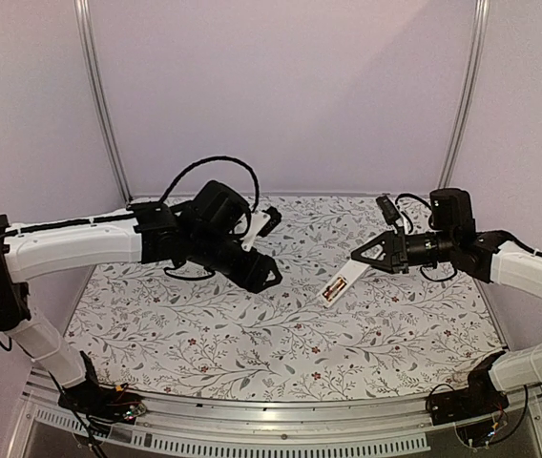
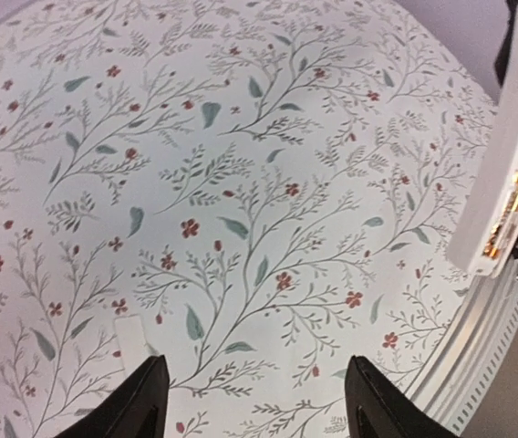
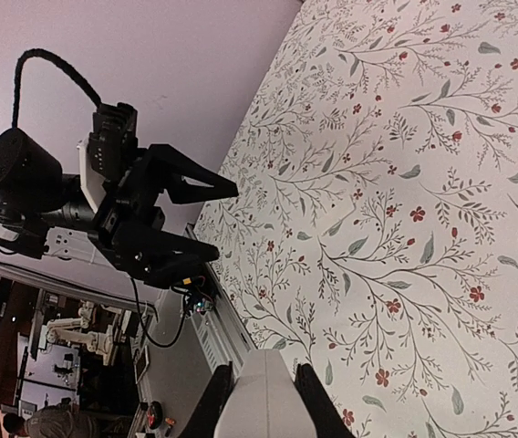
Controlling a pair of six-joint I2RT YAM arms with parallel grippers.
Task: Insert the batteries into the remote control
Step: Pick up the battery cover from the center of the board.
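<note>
My right hand [image 3: 264,406] clamps remote [image 1: 340,282]; my left hand [image 2: 254,406] apart, empty. Risk: tilt may spill uncovered batteries [image 2: 507,214].

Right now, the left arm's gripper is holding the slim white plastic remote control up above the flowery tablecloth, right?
Not the left: the right gripper holds the slim white plastic remote control above the flowery tablecloth. The top view shows it; the left gripper is open and empty.
</note>
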